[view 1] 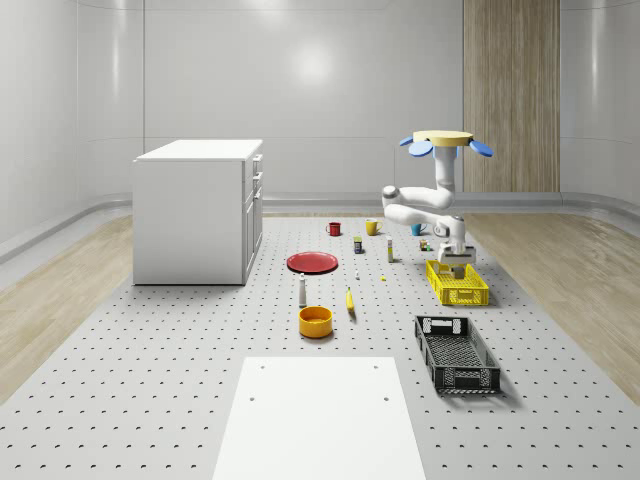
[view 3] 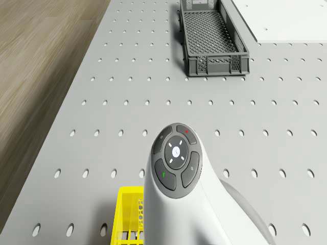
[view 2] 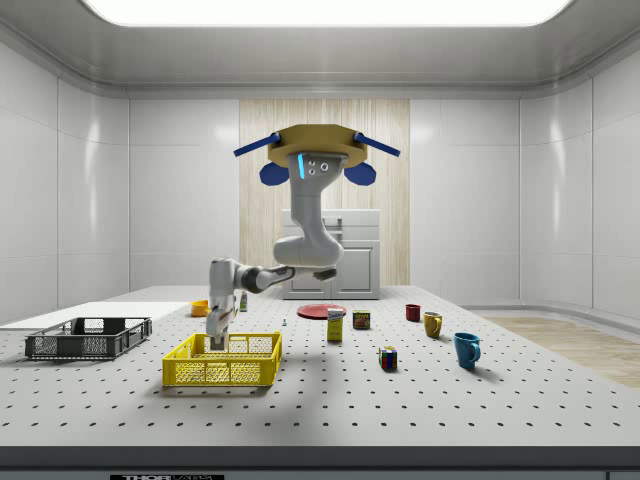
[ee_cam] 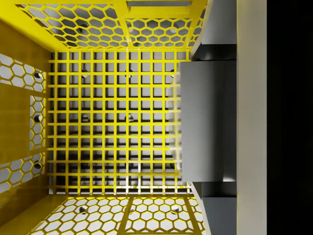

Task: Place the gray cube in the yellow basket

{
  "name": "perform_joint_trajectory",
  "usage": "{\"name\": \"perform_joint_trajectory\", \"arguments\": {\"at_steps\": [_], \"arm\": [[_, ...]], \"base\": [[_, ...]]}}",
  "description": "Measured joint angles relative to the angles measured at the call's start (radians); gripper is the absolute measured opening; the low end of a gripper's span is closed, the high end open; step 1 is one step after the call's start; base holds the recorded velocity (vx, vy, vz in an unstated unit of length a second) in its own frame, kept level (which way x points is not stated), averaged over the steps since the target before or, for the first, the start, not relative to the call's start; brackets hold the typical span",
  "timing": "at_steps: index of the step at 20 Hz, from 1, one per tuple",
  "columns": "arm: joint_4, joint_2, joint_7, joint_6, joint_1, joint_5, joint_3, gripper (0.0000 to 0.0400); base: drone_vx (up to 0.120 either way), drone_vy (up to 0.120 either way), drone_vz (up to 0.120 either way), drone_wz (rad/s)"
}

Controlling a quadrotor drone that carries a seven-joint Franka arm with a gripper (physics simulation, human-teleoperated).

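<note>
The drone [view 1: 446, 140] hovers above the yellow basket [view 1: 470, 298], its arm bent down towards it. In the side view the gripper [view 2: 217, 345] is above the yellow basket [view 2: 222, 372], its fingertips at about rim height. In the wrist view the gray cube [ee_cam: 203, 122] is clamped between two dark fingers [ee_cam: 215, 29], well above the basket's yellow grid floor [ee_cam: 107, 122]. The gripper is shut on the cube. A corner of the yellow basket [view 3: 130, 214] peeks out beside the arm [view 3: 176, 163] in the drone view.
A black basket [view 1: 457, 353] lies just in front of the yellow one. A red plate [view 1: 312, 262], an orange bowl [view 1: 315, 320], mugs and small items stand to the whole-scene view's left of the basket. Further left stands a white cabinet [view 1: 198, 210]. A white sheet [view 1: 320, 415] lies near the front.
</note>
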Motion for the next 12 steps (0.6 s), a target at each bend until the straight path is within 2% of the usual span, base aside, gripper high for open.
{"name": "perform_joint_trajectory", "arguments": {"at_steps": [9,12], "arm": [[0.044,0.011,-0.002,0.040,-0.023,-0.096,-0.101,0.0252],[0.051,0.015,-0.003,0.043,-0.025,-0.110,-0.115,0.0330]], "base": [[0.000,0.000,0.000,0.000],[0.000,0.000,0.000,0.000]]}}
